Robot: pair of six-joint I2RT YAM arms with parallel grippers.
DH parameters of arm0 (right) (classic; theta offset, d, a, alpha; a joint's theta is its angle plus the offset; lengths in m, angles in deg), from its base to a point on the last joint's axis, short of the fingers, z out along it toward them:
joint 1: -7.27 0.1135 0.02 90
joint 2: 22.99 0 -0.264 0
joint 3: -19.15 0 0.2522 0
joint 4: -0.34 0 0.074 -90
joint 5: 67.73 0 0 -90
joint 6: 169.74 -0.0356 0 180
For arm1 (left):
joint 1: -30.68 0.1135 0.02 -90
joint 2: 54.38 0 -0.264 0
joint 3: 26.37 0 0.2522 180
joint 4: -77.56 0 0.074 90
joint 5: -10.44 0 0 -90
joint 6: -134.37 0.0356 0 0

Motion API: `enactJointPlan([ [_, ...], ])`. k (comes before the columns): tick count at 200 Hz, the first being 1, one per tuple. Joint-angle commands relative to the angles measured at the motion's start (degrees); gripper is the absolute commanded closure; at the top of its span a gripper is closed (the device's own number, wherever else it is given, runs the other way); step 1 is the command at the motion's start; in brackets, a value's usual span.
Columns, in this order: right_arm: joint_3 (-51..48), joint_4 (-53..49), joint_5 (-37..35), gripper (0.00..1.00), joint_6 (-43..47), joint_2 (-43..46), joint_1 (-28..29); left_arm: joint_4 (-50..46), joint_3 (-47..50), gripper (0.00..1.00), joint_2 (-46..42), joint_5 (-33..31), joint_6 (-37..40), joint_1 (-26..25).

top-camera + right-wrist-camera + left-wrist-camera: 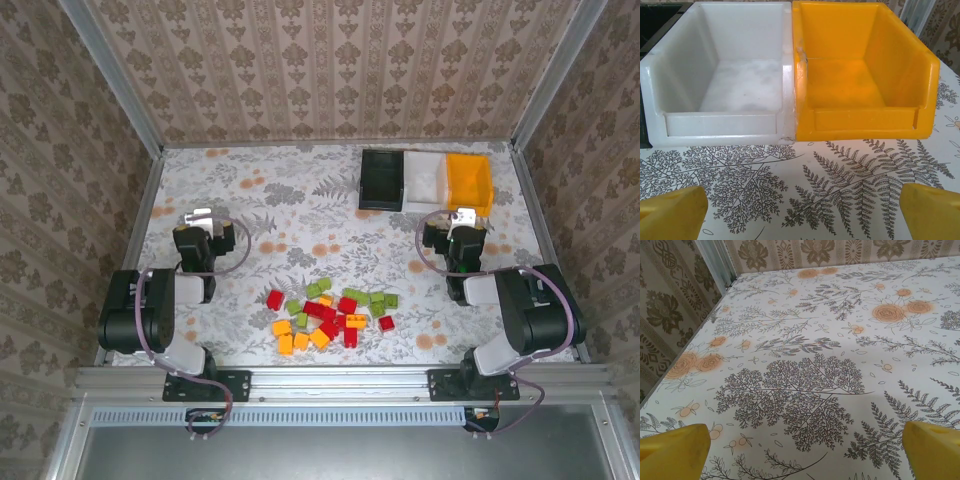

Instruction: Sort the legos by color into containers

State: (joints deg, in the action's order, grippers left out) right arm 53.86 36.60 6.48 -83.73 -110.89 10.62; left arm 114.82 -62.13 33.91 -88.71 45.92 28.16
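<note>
A floral-patterned tabletop (300,190) seen from above carries three open bins joined in a row by its far edge, toward the far right corner: one black bin (381,180), one white bin (424,178) and one orange bin (469,181). The right wrist view looks into the white bin (720,75) and the orange bin (860,75), and both hold nothing.

One loose pile of legos (330,315) lies close to the near edge, about midway along it. It has roughly seven red, eight light green and six orange bricks, but some touch or overlap, so the count is not exact.

There are two arms. The left gripper (200,218) (805,455) hovers near the left edge, its yellow fingers wide apart and holding nothing. The right gripper (463,217) (802,215) sits just in front of the bins, its fingers also wide apart and holding nothing.
</note>
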Motion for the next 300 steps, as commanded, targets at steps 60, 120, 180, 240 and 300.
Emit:
enactJointPlan([
  [60, 1.24, 1.40, 0.98, 0.00, 0.56, 0.05, -0.19, 0.61, -0.17, 0.00, 0.10, 0.71, 0.46, 0.35],
  [120, 1.29, 1.39, 0.99, 0.00, 0.56, 0.03, -0.18, 0.64, -0.24, 0.00, 0.11, 0.62, 0.65, 0.20],
  [180, 1.29, 1.40, 0.97, 0.00, 0.56, 0.07, -0.19, 0.57, -0.24, 0.00, 0.04, 0.63, 0.59, 0.20],
  [240, 1.29, 1.39, 1.05, 0.00, 0.56, 0.05, -0.28, 0.57, -0.21, 0.00, 0.06, 0.70, 0.65, 0.15],
  [300, 1.47, -0.27, 2.41, 0.00, -0.49, 1.74, -1.55, -0.54, -0.45, 0.00, -1.32, -1.78, 0.38, -0.21],
])
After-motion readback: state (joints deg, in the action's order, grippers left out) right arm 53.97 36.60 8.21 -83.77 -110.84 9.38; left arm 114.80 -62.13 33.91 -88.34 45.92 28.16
